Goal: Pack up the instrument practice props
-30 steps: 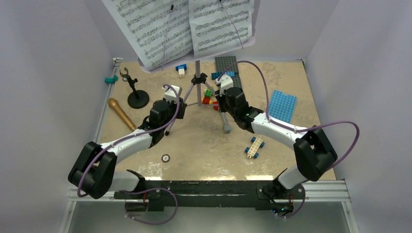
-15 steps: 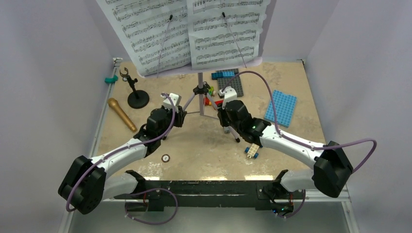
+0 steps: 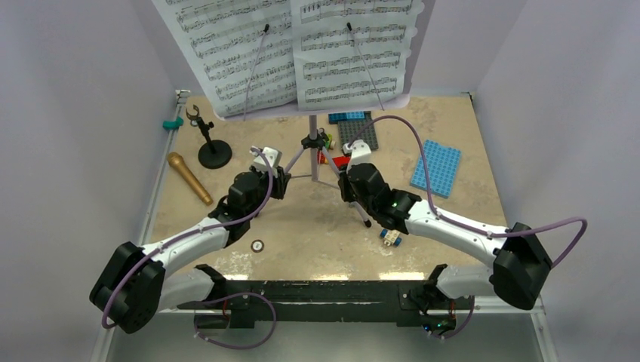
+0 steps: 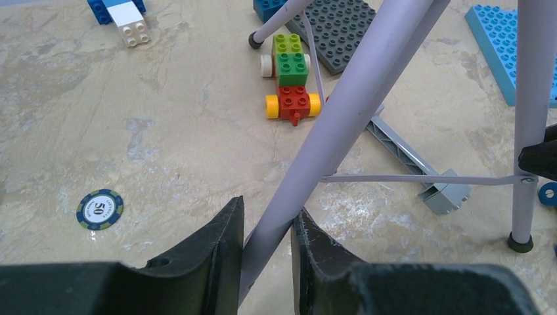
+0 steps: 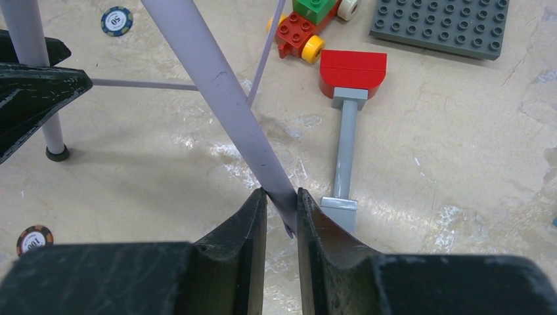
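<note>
The lilac perforated music stand with tripod legs (image 3: 312,140) is recorded upright at the middle rear of the beige marbled tabletop (image 3: 302,230), with white sheet-music pages (image 3: 241,56) spread across its desk. One front leg is clamped between the narrowly parted fingers of the left gripper (image 4: 266,220). The other front leg is pinched in the same way by the right gripper (image 5: 281,200). The gold-brown microphone (image 3: 189,177) is noted lying flat near the left edge, well apart from the stand. The small black round-based mic stand (image 3: 213,154) is seen upright just behind the microphone. A red-headed grey toy hammer (image 5: 346,118) is observed flat on the table just beyond the right gripper. A wheeled stack of red and green toy bricks (image 4: 289,82) and a dark grey studded baseplate (image 5: 437,26) are observed behind the legs. A blue poker chip (image 4: 99,209) is logged left of the left gripper.
</note>
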You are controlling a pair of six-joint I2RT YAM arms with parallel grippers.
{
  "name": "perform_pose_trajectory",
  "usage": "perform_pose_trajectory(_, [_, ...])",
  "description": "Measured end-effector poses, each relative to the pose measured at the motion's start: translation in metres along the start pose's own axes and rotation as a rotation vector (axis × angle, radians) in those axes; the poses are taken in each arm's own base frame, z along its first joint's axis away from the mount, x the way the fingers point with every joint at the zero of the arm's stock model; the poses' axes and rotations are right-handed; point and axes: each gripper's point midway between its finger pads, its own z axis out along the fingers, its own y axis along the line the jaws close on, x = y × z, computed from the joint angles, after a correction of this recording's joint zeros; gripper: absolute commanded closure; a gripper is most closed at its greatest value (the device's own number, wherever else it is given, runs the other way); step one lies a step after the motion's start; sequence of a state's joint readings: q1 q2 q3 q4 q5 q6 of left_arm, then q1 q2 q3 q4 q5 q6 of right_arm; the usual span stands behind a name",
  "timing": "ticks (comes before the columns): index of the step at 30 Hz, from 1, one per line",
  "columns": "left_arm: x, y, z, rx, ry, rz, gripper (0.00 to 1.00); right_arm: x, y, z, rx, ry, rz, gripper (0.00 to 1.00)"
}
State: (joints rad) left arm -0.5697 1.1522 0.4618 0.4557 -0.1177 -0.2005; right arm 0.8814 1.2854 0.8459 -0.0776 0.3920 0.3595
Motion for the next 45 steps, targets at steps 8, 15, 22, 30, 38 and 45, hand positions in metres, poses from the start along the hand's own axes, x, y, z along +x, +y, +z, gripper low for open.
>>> perform_pose_trajectory(8, [0.000,0.004,-0.008,-0.026,-0.010,-0.018,0.77,0.021,0.024,-0.035,-0.130,0.052,-0.003,0.42])
perform_pose_trajectory(15, [0.002,0.006,-0.020,-0.042,0.018,-0.041,0.71,0.010,0.018,-0.065,-0.162,0.034,-0.001,0.40])
perform_pose_trajectory(22, [-0.001,0.006,-0.021,-0.059,0.007,-0.114,0.38,-0.009,0.008,-0.088,-0.173,-0.051,0.006,0.30])
perform_pose_trajectory(30, [-0.036,0.004,-0.039,-0.053,-0.102,-0.206,0.32,-0.005,-0.030,-0.083,-0.100,-0.063,0.044,0.28])
perform_pose_trajectory(38, [-0.001,-0.006,-0.028,-0.020,0.010,-0.268,0.34,0.031,-0.036,-0.042,-0.089,0.071,0.043,0.27])
perform_pose_trajectory(45, [0.018,0.002,-0.018,-0.064,0.050,-0.277,0.41,0.057,-0.039,0.000,-0.026,0.175,-0.021,0.29])
